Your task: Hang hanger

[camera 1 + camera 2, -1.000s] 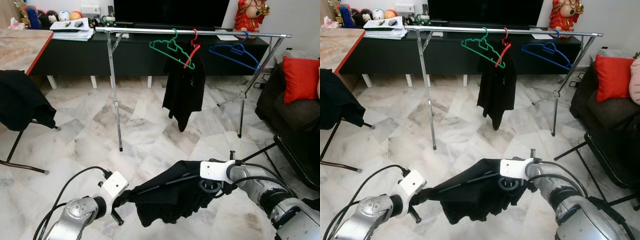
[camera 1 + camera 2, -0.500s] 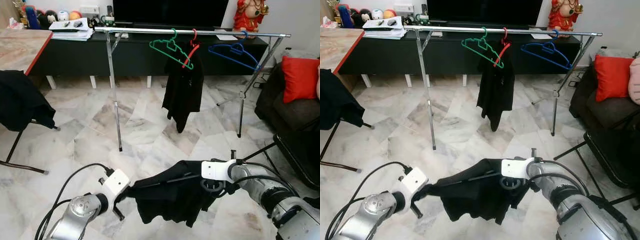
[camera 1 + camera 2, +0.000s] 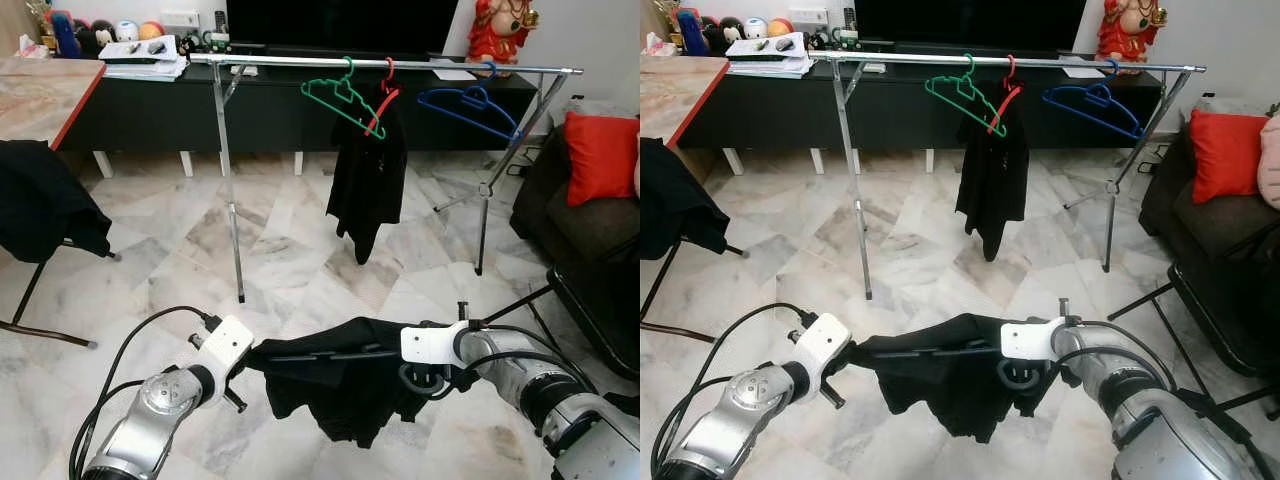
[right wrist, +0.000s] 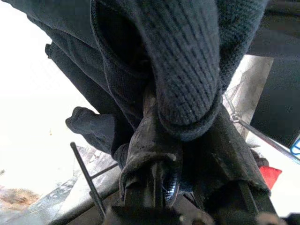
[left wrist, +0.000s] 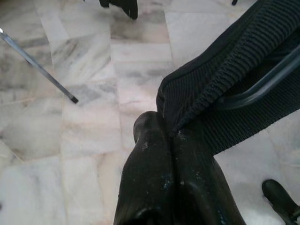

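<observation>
Low at 6 o'clock, well short of the clothes rail (image 3: 400, 64) at 12, the black hanger (image 3: 320, 355) carries a dark garment (image 3: 345, 385). The left end effector (image 3: 243, 362) pinches the garment's hem, fingers (image 5: 159, 154) pressed together. The right end effector (image 3: 440, 378) is clamped on cloth near the hanger's right end. The hanger's long axis runs 9 to 3, nearly level. I judge the knit could slide off if the pinches slacken.

Black ribbed-knit garment (image 3: 345, 385); green hanger (image 3: 340, 96), red hanger (image 3: 384, 95), blue hanger (image 3: 470, 104) (silver rail (image 3: 300, 62)); grey-veined marble floor (image 3: 190, 250).
</observation>
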Available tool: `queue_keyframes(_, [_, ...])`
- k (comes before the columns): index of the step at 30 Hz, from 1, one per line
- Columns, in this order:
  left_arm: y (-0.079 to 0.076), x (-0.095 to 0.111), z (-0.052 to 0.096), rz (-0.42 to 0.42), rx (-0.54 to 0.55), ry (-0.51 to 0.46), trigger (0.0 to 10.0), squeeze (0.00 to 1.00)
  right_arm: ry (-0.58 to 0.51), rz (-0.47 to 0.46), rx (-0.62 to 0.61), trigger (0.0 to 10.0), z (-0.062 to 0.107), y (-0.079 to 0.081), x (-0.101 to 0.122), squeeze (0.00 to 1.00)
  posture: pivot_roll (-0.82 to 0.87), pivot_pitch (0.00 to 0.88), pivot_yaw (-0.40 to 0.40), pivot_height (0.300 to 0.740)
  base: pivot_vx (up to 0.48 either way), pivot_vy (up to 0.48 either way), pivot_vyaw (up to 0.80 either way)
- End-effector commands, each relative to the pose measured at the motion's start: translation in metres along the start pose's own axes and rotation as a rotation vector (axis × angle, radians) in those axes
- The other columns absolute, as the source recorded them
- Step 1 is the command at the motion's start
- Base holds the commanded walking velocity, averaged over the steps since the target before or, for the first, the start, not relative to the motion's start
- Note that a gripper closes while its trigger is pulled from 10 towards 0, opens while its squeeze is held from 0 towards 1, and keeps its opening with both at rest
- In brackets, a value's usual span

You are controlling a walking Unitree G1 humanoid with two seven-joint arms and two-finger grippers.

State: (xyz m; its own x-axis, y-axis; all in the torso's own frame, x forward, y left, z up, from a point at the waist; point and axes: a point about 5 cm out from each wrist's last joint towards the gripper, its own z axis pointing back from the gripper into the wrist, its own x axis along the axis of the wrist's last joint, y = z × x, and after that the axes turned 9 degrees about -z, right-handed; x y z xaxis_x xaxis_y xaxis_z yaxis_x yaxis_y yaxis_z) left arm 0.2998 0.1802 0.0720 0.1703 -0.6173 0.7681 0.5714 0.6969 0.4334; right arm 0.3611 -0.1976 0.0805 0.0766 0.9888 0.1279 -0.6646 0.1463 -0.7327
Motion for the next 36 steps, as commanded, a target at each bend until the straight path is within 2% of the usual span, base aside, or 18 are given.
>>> queue_keyframes(1, [0.039,-0.062,0.035,-0.04,0.193,0.315,0.0,0.0,0.375,-0.051,-0.036,0.0,0.026,-0.011,-0.097,0.0,0.07,0.094,-0.116,0.74,0.0,0.0,0.0])
queue_keyframes(4, [0.04,-0.069,0.038,-0.078,0.204,0.367,0.0,0.0,0.385,-0.05,-0.043,0.0,0.028,-0.012,-0.099,0.0,0.07,0.09,-0.116,0.74,0.0,0.0,0.0])
queue_keyframes(9, [0.043,-0.071,0.04,-0.098,0.243,0.407,0.0,0.0,0.398,-0.035,-0.048,0.0,0.029,-0.013,-0.102,0.0,0.07,0.089,-0.117,0.74,0.0,0.0,0.0])
queue_keyframes(12, [0.047,-0.071,0.041,-0.079,0.277,0.41,0.0,0.0,0.405,-0.026,-0.047,0.0,0.029,-0.013,-0.102,0.0,0.07,0.091,-0.118,0.74,0.0,0.0,0.0])
queue_keyframes(19, [0.057,-0.075,0.047,-0.095,0.34,0.459,0.0,0.0,0.435,0.0,-0.039,0.0,0.031,-0.009,-0.11,0.0,0.08,0.097,-0.123,0.74,0.0,0.0,0.0])
queue_keyframes(22, [0.055,-0.075,0.047,-0.076,0.324,0.448,0.0,0.0,0.439,-0.004,-0.049,0.0,0.032,-0.009,-0.111,0.0,0.08,0.098,-0.123,0.74,0.0,0.0,0.0])
queue_keyframes(24, [0.044,-0.073,0.044,-0.062,0.236,0.416,0.0,0.0,0.441,-0.014,-0.074,0.0,0.032,-0.01,-0.112,0.0,0.08,0.1,-0.122,0.74,0.0,0.0,0.0])
queue_keyframes(25, [0.044,-0.073,0.044,-0.062,0.236,0.416,0.0,0.0,0.441,-0.014,-0.074,0.0,0.032,-0.01,-0.112,0.0,0.08,0.1,-0.122,0.74,0.0,0.0,0.0])
queue_keyframes(26, [0.039,-0.07,0.044,-0.081,0.179,0.392,0.0,0.0,0.444,-0.016,-0.082,0.0,0.033,-0.011,-0.113,0.0,0.08,0.101,-0.124,0.74,0.0,0.0,0.0])
queue_keyframes(30, [0.032,-0.066,0.046,-0.102,0.09,0.351,0.0,0.0,0.457,-0.025,-0.089,0.0,0.034,-0.011,-0.116,0.0,0.08,0.102,-0.125,0.74,0.0,0.0,0.0])
queue_keyframes(36, [0.031,-0.064,0.046,-0.102,0.082,0.34,0.0,0.0,0.459,-0.025,-0.086,0.0,0.034,-0.01,-0.117,0.0,0.08,0.102,-0.125,0.74,0.0,0.0,0.0])
